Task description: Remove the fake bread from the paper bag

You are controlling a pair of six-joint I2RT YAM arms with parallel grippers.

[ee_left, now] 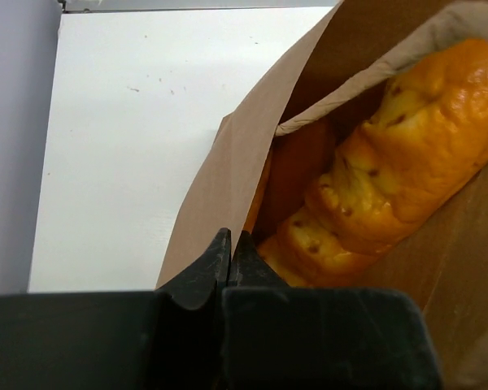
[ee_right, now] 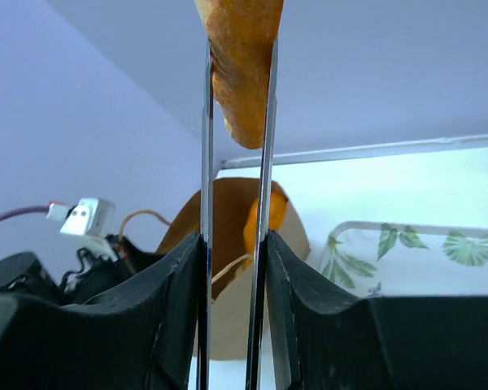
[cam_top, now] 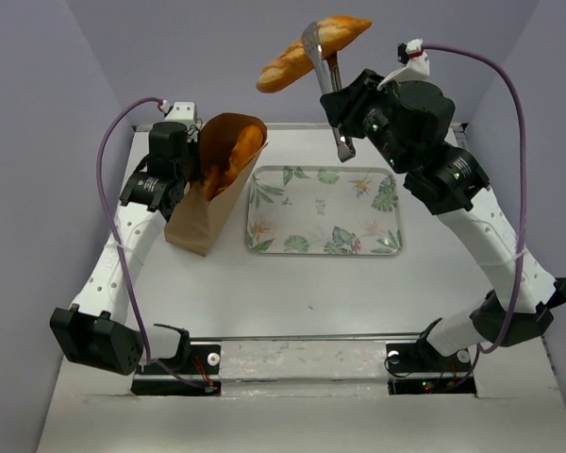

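Note:
My right gripper (cam_top: 347,106) is shut on metal tongs (cam_top: 323,75), and the tongs pinch a long golden fake bread loaf (cam_top: 311,52) high in the air, above the table's far edge. In the right wrist view the tong blades (ee_right: 207,162) clamp the loaf (ee_right: 240,73) above my gripper (ee_right: 234,244). The brown paper bag (cam_top: 200,215) leans open at the left with more fake bread (cam_top: 238,153) inside. My left gripper (ee_left: 230,244) is shut on the bag's rim (ee_left: 236,154), and the orange bread (ee_left: 407,154) lies inside beside it.
A white tray with a leaf print (cam_top: 325,209) lies on the table right of the bag; it also shows in the right wrist view (ee_right: 415,244). A twisted handle loop (ee_right: 142,218) sticks out of the bag. Purple walls close in the table.

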